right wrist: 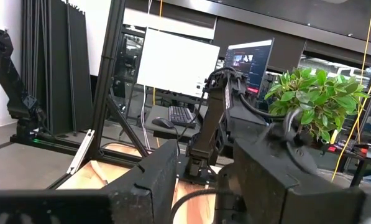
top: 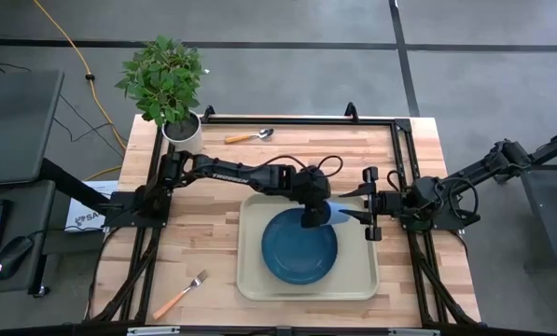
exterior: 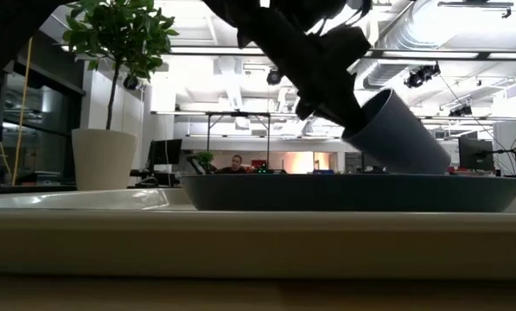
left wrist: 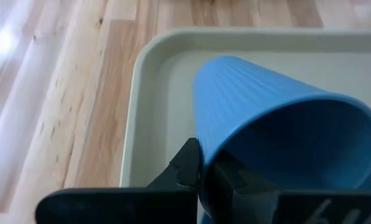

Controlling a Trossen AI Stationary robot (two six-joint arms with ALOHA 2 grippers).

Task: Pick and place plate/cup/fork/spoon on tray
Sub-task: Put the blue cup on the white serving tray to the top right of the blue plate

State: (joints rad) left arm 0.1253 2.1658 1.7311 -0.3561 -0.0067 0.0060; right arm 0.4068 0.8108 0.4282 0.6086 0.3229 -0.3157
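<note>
Now left pincer (top: pixel 317 217) clenched on blue cup (top: pixel 336 215), center of high view. Cup tilted, hangs over beige tray (top: pixel 252 280) at dark-blue plate (top: pixel 299 249) upper-right rim. Right pincer (top: pixel 371 217) just right of cup, fingers spread, holds nothing. Fork (top: pixel 179 295), spoon (top: pixel 249 136) on counter (top: pixel 213 224).

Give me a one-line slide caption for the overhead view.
Left gripper holds the tilted cup over the tray, beside the plate.

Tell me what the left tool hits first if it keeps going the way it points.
Most likely the tray floor, just beside the plate. The left tool angles down, gripping the tilted cup, whose lower edge would probably touch first.
</note>
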